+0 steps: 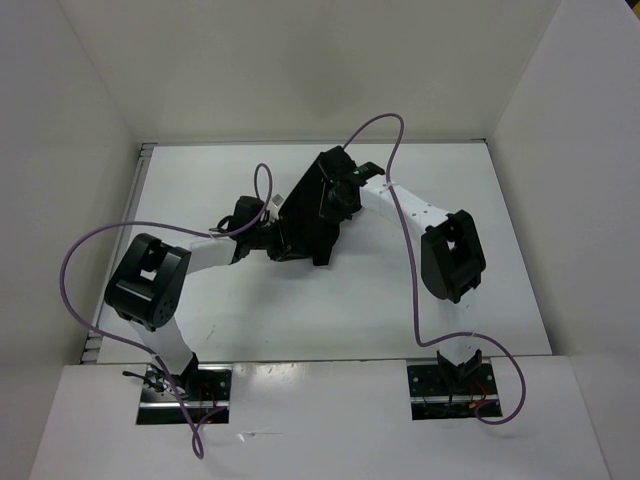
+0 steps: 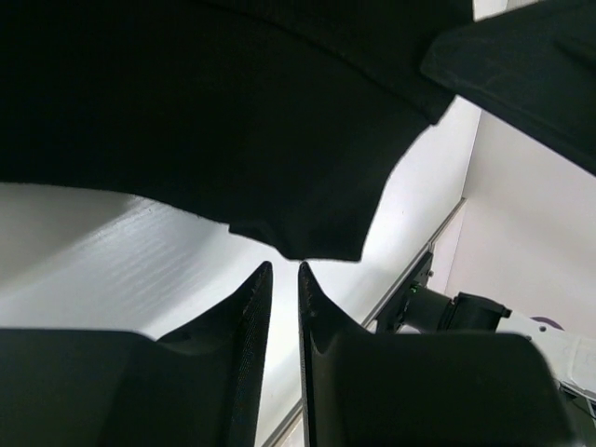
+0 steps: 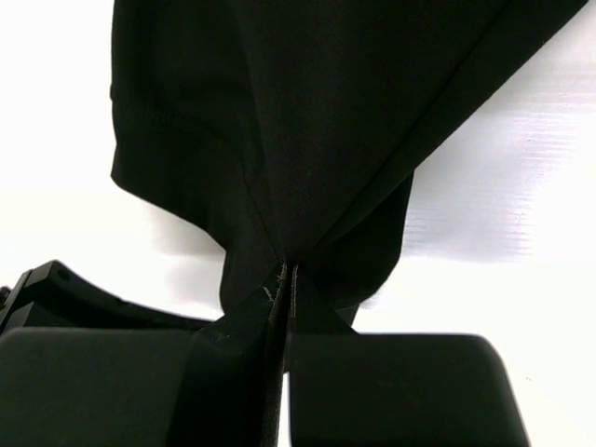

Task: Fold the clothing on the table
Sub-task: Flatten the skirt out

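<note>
Two right fingers [image 3: 247, 321] are pressed together, with a thin pleat of the plain black, matte, soft-fabric garment [image 3: 307, 112] clamped at their very tips. The cloth fans out from that pinch, one hemmed edge showing to the side.

The left fingers [image 2: 237, 317] stand a narrow slit apart, and no cloth shows in the slit. A blunt corner of the garment hangs just past their tips; I cannot tell whether it touches them.

Outward, from the overhead view: the garment is bunched between the two wrists, about midway between the left and right edges of the flat, smooth white tabletop [image 1: 300, 310] and nearer its far edge than the near one. It looks partly lifted, carried by the right pinch alone. A thin purple cable [image 1: 410, 250] loops close by the right arm.

Risks, as judged:
- The left fingers could close on air, since the corner sits beyond the tips rather than between them.
- The right hold is a tip-only grip on slack fabric, so a pull or swing could slide it free and drop the bundle in a heap.
- The wrists are crowded together, so a careless reach risks contact.
- The cable loop may snag the cloth.
</note>
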